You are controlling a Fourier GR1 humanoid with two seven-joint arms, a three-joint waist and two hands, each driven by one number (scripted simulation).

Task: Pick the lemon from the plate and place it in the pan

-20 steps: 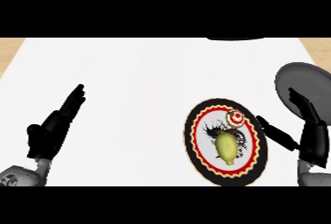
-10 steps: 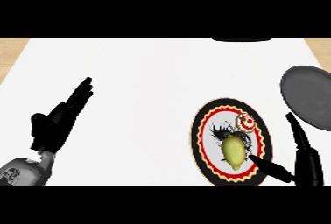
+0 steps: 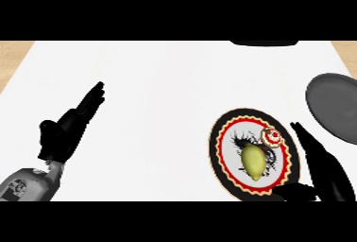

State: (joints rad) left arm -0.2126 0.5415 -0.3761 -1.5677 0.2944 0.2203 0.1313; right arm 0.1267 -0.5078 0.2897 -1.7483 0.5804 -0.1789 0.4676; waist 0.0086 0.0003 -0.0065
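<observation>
The lemon (image 3: 254, 161) lies on the plate (image 3: 225, 142); the pan (image 3: 335, 111) sits at two o'clock. The right robot hand (image 3: 322, 165), fingers spread, flanks the plate's three-o'clock rim. The left robot hand (image 3: 70, 127) rests open on the bench (image 3: 167, 85).

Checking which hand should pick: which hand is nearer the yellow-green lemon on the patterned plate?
Right. The right hand lies open along the plate's right rim, beside the yellow-green lemon; the left hand rests open far across the white counter.

L hand (image 3: 66, 132): open, fingers straight, pointing up-right; low at view's left, resting.
L forearm (image 3: 26, 185): grey, bottom-left corner.
R hand (image 3: 326, 170): open, fingers straight, thumb out to the left; lower right.
</observation>
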